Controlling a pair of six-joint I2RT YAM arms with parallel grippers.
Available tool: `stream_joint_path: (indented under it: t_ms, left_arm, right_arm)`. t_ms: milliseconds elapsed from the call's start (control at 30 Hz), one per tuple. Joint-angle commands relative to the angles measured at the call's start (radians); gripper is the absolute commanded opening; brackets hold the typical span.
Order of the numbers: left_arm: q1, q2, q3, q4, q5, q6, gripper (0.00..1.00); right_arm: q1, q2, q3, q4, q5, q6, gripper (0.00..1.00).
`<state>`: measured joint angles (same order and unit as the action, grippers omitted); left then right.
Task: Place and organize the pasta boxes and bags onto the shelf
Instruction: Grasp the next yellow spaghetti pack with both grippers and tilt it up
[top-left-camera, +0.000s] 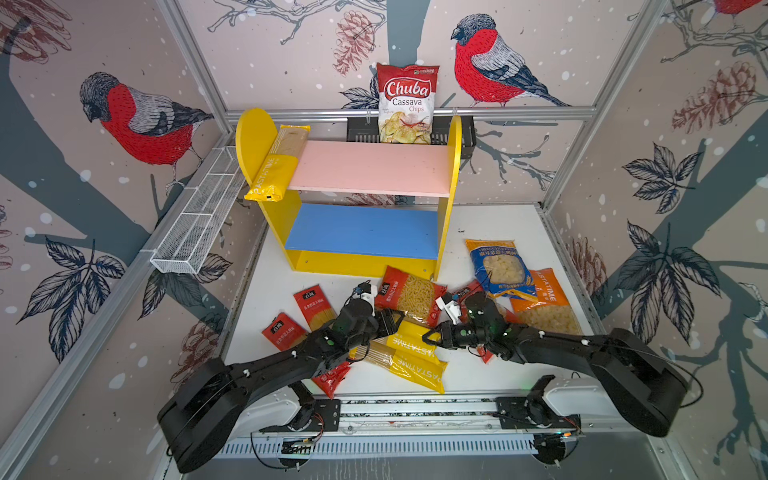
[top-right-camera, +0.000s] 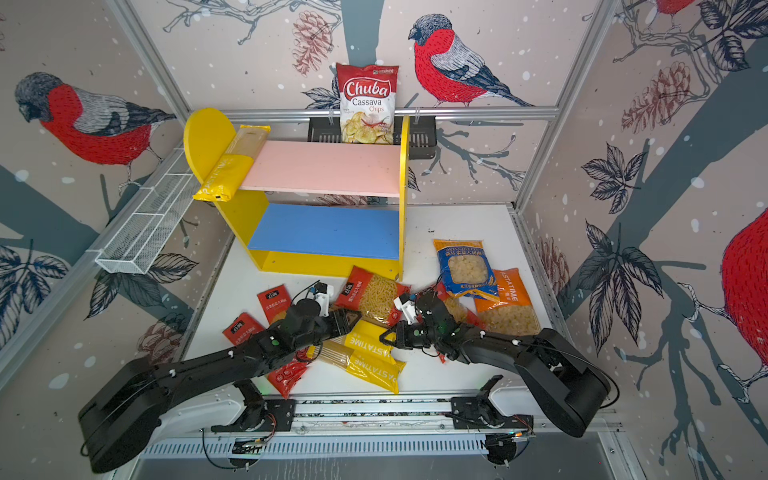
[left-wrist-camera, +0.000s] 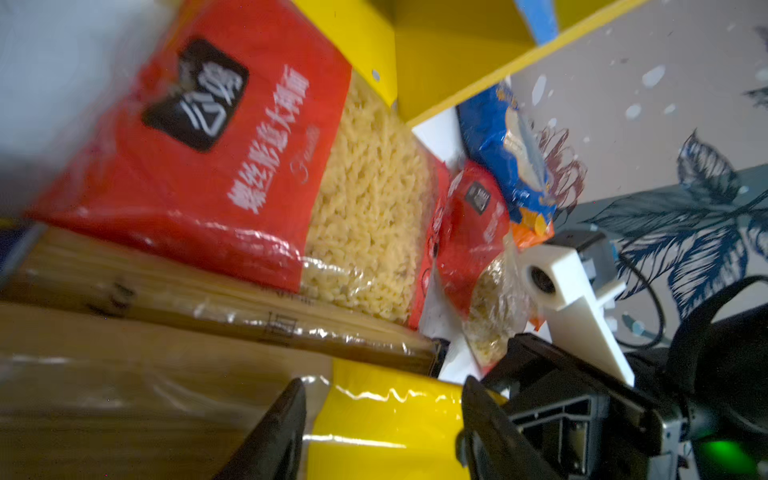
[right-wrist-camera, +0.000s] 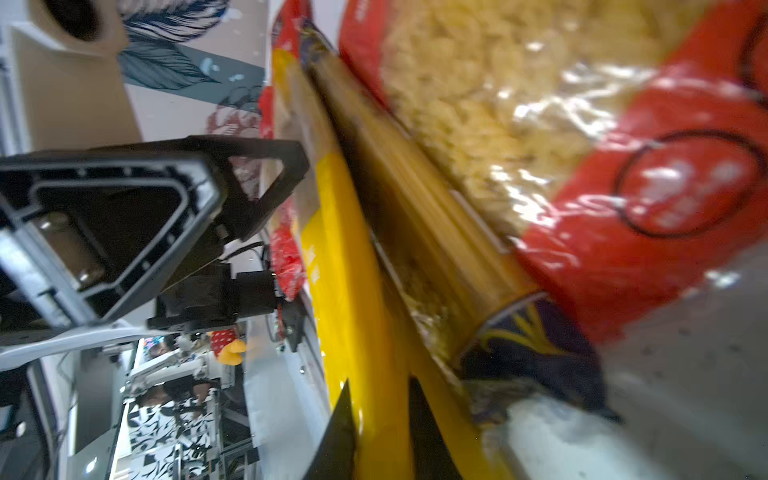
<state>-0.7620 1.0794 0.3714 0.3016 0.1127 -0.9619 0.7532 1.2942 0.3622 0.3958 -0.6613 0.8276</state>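
Looking lower centre, we see the right gripper (top-left-camera: 428, 338) pinching a long yellow plastic PASTATIME spaghetti pack (top-left-camera: 410, 343); the left gripper (top-left-camera: 395, 322) straddles it, jaws apart.

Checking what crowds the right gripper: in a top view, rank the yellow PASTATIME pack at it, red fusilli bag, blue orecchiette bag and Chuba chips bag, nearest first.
From the right gripper:
1. yellow PASTATIME pack, between its jaws.
2. red fusilli bag, just beyond it.
3. blue orecchiette bag, farther right and back.
4. Chuba chips bag, farthest back.
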Motion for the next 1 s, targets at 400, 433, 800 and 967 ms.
stream_joint_path:
  t_ms: [400, 433, 800, 967]
  left_arm:
    - [0.05, -0.143, -0.042, 0.094, 0.013, -0.065, 0.79]
    - [0.05, -0.136, -0.061, 0.123, 0.02, -0.083, 0.79]
    - [0.05, -0.056, -0.119, 0.237, 0.04, -0.15, 0.78]
    - [0.057, -0.057, -0.115, 0.155, 0.012, -0.12, 0.76]
  right_arm:
    - [-0.174, -0.481, -0.238, 0.089, 0.342, 0.527, 0.02]
    - [-0.151, -0.493, -0.224, 0.053, 0.352, 0.53, 0.04]
    - [0.159, -0.275, -0.102, 0.044, 0.401, 0.543, 0.27]
    - [0.159, -0.205, 0.004, -0.218, 0.339, 0.314, 0.51]
